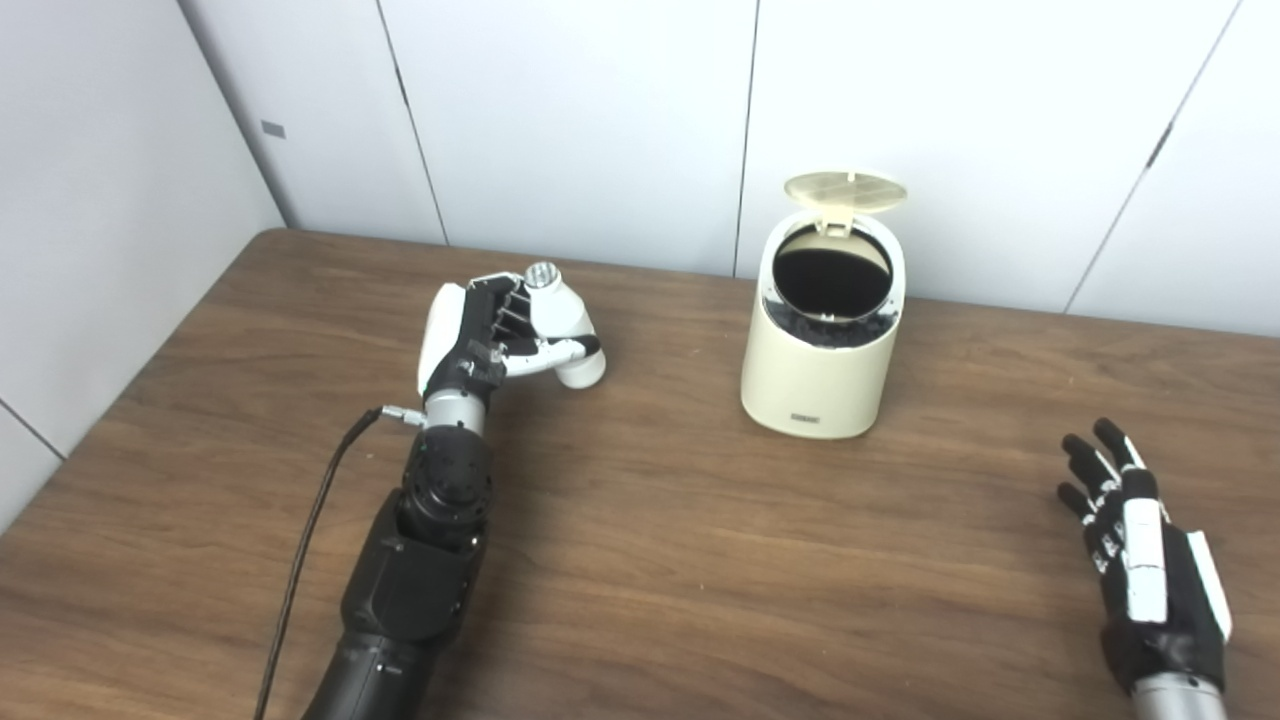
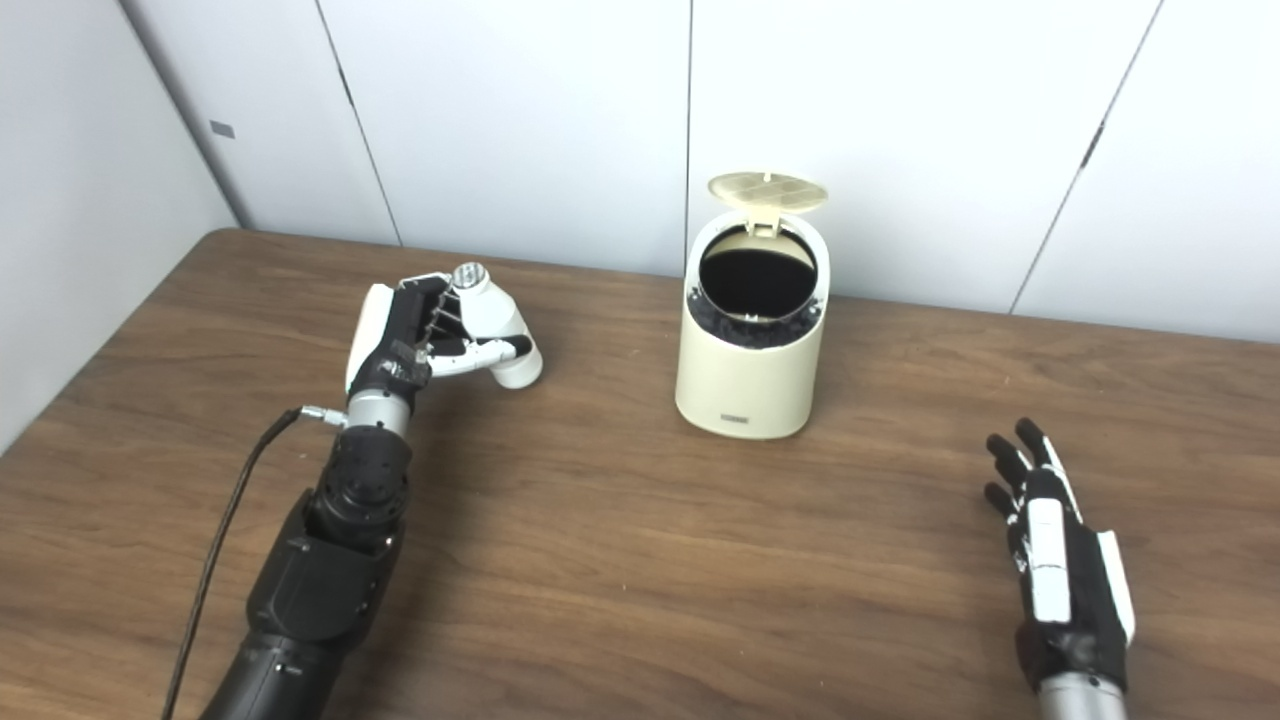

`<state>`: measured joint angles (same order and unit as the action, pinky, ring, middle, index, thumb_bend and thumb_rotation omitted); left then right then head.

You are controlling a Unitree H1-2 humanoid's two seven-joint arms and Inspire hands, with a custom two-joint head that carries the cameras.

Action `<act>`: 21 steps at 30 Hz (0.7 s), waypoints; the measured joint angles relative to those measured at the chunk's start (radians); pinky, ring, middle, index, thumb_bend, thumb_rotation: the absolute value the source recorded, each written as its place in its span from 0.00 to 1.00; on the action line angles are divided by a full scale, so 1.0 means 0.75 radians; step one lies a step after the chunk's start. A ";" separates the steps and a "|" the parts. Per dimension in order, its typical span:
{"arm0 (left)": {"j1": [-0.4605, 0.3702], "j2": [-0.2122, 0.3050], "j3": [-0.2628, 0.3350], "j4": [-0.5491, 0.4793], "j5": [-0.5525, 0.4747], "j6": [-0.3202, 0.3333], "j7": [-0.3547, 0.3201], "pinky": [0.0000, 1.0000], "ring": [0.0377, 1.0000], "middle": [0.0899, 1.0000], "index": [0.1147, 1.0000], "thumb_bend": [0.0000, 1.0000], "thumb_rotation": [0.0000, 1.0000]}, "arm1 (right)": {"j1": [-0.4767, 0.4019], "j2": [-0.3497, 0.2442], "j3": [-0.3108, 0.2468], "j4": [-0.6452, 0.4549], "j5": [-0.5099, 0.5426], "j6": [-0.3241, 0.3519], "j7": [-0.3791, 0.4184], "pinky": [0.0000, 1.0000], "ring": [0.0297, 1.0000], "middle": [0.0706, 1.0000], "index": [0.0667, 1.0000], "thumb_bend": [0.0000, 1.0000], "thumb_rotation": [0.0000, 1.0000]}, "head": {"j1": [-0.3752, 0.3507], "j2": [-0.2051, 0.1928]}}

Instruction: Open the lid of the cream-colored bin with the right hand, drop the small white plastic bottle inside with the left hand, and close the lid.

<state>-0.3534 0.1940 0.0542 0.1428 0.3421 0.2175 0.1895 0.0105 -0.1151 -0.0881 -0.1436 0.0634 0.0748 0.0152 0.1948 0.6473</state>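
The cream-colored bin [image 1: 820,370] stands upright at the table's middle back. Its round lid [image 1: 846,190] is flipped up at the rear, and the dark inside shows. My left hand [image 1: 480,335] is shut on the small white plastic bottle [image 1: 565,320], which is tilted with its silvery cap end pointing up and back. The hand and bottle are to the left of the bin, apart from it, low over the table. My right hand [image 1: 1140,545] is open and empty, fingers spread, near the table's front right, well clear of the bin.
The wooden table [image 1: 700,560] runs to white wall panels behind. A black cable [image 1: 310,540] trails along my left arm to the front edge. The table's left edge slants near the wall.
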 measured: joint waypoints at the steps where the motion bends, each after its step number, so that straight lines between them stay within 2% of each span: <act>1: 0.000 0.000 0.000 0.000 0.000 0.000 0.000 0.47 0.46 0.46 0.39 0.50 0.00 | 0.000 0.000 0.000 0.000 0.002 0.000 0.001 0.94 0.95 0.89 0.94 0.60 0.97 | 0.000 0.000; 10: 0.001 -0.001 -0.005 -0.007 0.001 -0.002 0.000 0.50 0.48 0.46 0.38 0.50 0.00 | 0.000 -0.002 -0.007 0.000 0.009 0.004 0.000 0.95 0.96 0.90 0.94 0.58 0.98 | -0.022 0.002; 17: 0.008 -0.001 -0.045 -0.178 0.038 -0.002 -0.002 0.45 0.44 0.47 0.38 0.50 0.00 | 0.002 -0.002 0.001 0.000 -0.017 0.003 -0.003 0.93 0.95 0.89 0.94 0.61 0.99 | -0.055 -0.004; 21: 0.008 -0.021 -0.069 -0.259 0.074 -0.001 -0.002 0.46 0.44 0.46 0.38 0.50 0.00 | 0.002 0.002 0.008 0.000 -0.026 0.003 -0.010 0.93 0.95 0.90 0.94 0.58 1.00 | -0.078 -0.008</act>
<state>-0.3473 0.1786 0.0023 -0.0512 0.3978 0.2169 0.1882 0.0119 -0.1136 -0.0823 -0.1438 0.0439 0.0770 0.0080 0.1366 0.6412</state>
